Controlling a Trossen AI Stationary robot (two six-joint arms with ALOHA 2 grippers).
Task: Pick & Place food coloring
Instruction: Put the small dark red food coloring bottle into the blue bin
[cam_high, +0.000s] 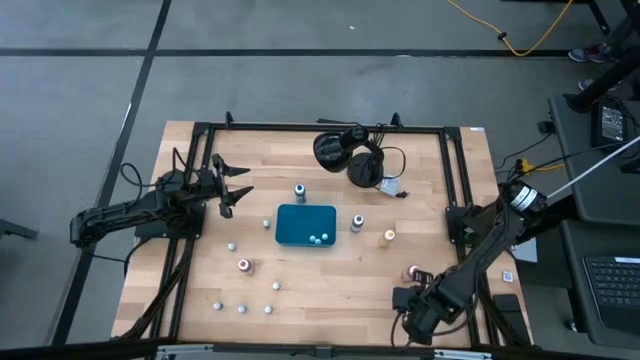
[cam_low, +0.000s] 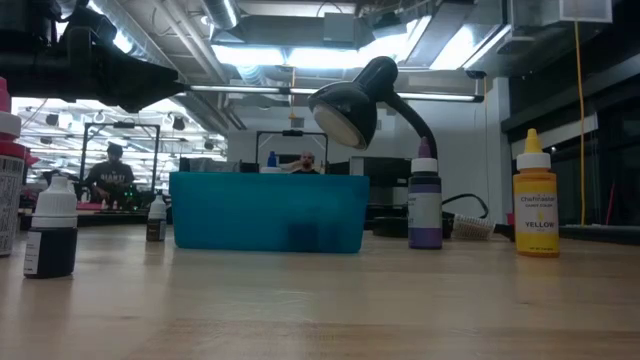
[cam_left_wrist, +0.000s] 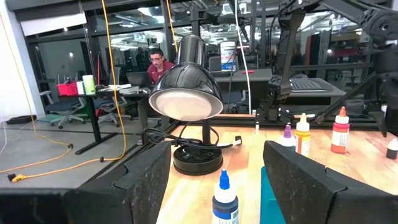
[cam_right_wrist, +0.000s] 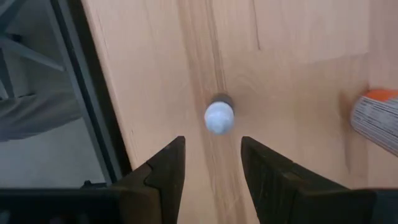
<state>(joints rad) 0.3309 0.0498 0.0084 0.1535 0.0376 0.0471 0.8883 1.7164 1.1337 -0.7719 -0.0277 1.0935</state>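
One tiny pale bottle (cam_right_wrist: 219, 117) stands at the bench's (cam_high: 330, 280) near right corner, right end effector (cam_right_wrist: 211, 163) poised above, fingers parted narrowly. Light, tippy and slick, I'd judge: pinch its body squarely. Left end effector (cam_high: 236, 187) waits wide at far left.

My light wooden table (cam_high: 330, 285) carries a teal rectangular tray (cam_high: 306, 224) at centre, a black desk lamp above it, and tiny colour-topped food coloring bottles (cam_high: 357, 222) scattered around.

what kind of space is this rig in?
Likely an open robotics lab or workshop: exposed ceiling ducts and strip lights, desks with a person at a computer, and a framed wooden table on concrete floor.
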